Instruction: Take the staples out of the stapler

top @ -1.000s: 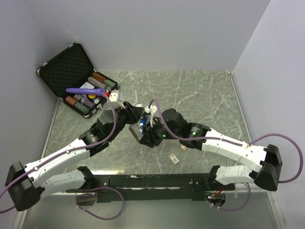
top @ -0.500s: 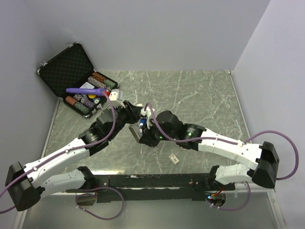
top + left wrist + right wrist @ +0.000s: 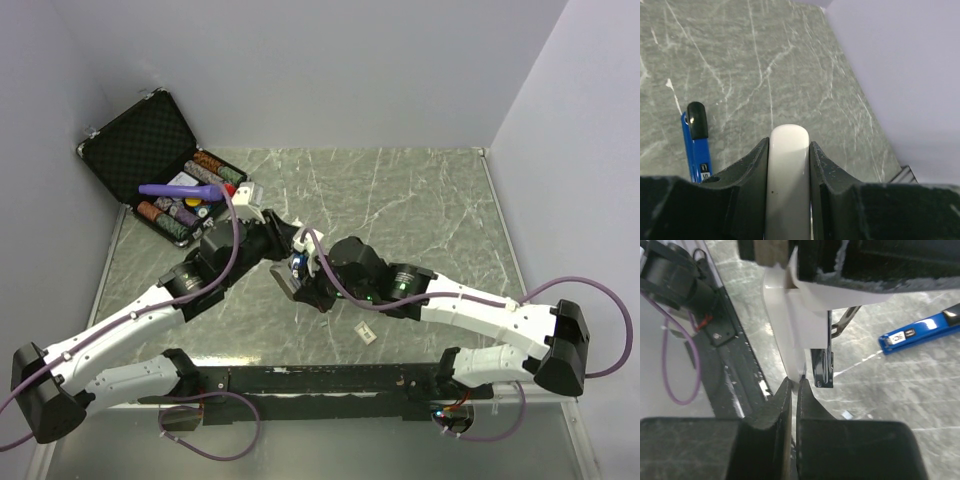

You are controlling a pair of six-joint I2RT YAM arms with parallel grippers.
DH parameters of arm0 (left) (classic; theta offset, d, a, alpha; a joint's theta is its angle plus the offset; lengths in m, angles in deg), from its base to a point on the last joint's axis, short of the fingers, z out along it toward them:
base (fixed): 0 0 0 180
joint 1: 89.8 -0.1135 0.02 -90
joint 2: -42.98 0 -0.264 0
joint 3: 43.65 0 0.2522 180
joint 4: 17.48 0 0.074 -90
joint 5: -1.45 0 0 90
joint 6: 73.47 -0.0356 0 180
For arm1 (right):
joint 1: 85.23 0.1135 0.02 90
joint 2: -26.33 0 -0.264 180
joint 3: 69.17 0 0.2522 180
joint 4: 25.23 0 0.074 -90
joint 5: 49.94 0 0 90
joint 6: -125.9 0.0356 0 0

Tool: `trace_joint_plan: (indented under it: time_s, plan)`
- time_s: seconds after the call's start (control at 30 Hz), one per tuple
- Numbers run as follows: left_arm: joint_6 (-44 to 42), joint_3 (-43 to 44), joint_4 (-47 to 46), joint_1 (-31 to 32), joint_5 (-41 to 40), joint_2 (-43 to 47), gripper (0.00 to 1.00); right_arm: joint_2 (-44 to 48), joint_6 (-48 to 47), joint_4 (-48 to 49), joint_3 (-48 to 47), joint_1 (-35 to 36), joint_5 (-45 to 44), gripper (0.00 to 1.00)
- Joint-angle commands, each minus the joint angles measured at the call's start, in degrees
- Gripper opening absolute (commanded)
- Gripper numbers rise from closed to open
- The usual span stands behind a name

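Observation:
The blue stapler with a black end lies flat on the marble table; it also shows in the right wrist view and, partly hidden, in the top view. Neither gripper holds it. My left gripper is shut on a white oblong bar and holds it above the table to the right of the stapler. A black metal strip hangs from that bar. My right gripper is shut with its tips pinching the bar's lower white end. Both grippers meet at the table's middle.
An open black case with poker chips stands at the back left, a purple tube lying across it. A small white scrap lies near the front. The black base rail runs along the near edge.
The right gripper has closed. The left wrist has drawn slightly back and left. The blue stapler has stayed on the table.

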State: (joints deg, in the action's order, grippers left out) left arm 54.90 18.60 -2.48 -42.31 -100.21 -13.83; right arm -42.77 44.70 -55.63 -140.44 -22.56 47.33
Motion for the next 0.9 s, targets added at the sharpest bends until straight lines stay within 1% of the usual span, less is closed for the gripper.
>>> trace_joint_plan:
  time_s: [0.0, 0.13, 0.23, 0.27, 0.43, 0.67, 0.77, 0.87]
  plan:
    - [2.1, 4.3, 4.9, 0.9, 11.1, 2.8, 0.01, 2.1, -4.5, -1.9, -2.4, -1.4, -11.7, 0.0]
    - [0.7, 6.3, 10.0, 0.8, 15.7, 3.7, 0.01, 3.4, -7.3, -3.0, -2.3, -1.4, -13.9, 0.0]
    - [0.0, 7.6, 12.6, 0.8, 17.7, 4.4, 0.01, 4.5, -8.3, -3.5, -2.1, -1.4, -15.2, 0.0]
    - [-0.4, 8.0, 13.7, 0.9, 18.5, 4.4, 0.01, 4.8, -10.4, -3.7, -2.0, -1.4, -15.6, 0.0]
    - [-1.9, 10.0, 17.5, 0.9, 22.5, 3.7, 0.01, 6.8, -13.8, -4.1, -2.0, -1.4, -19.0, 0.0]
    - [-1.9, 8.6, 17.8, 0.8, 20.5, 4.7, 0.01, 8.2, -13.8, -4.8, -2.6, -1.3, -18.3, 0.0]
    - [-2.0, 8.1, 17.8, 0.8, 18.3, 5.0, 0.01, 8.5, -12.8, -6.6, -3.3, -1.3, -18.0, 0.0]
    - [-2.1, 7.8, 17.3, 0.8, 15.8, 5.5, 0.01, 9.3, -11.3, -8.1, -3.3, -1.3, -18.2, 0.03]
